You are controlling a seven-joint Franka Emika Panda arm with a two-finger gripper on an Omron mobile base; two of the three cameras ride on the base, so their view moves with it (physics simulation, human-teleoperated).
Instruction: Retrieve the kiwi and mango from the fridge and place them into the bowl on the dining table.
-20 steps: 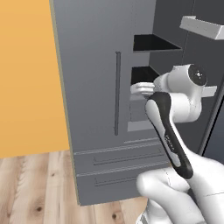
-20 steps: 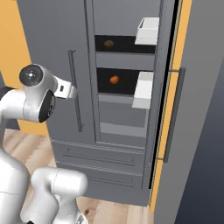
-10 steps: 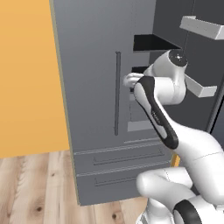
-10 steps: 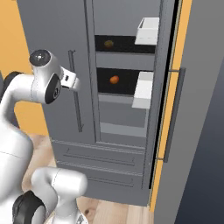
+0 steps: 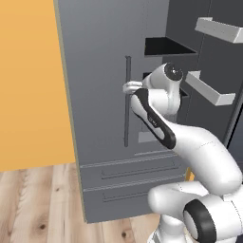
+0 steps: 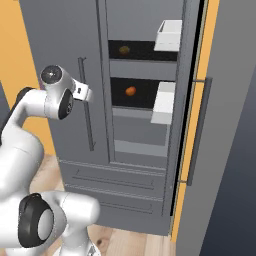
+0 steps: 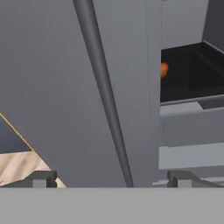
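The pincer (image 7: 109, 177) is standing with its fingers wide apart and gripping nothing, its two tips (image 7: 41, 178) rising at the bottom of the hand view on either side of a long vertical bar handle (image 7: 103, 94). Filling most of each frame, the dark grey fridge (image 6: 65, 45) is showing its left door closed and its right door (image 6: 220, 130) swung open at the right of the right base view. White door bins (image 6: 164, 102) are hanging at centre right. On the lower black shelf at frame centre the orange mango (image 6: 130, 91) is sitting; on the shelf above, the darker kiwi (image 6: 124, 50) is resting.
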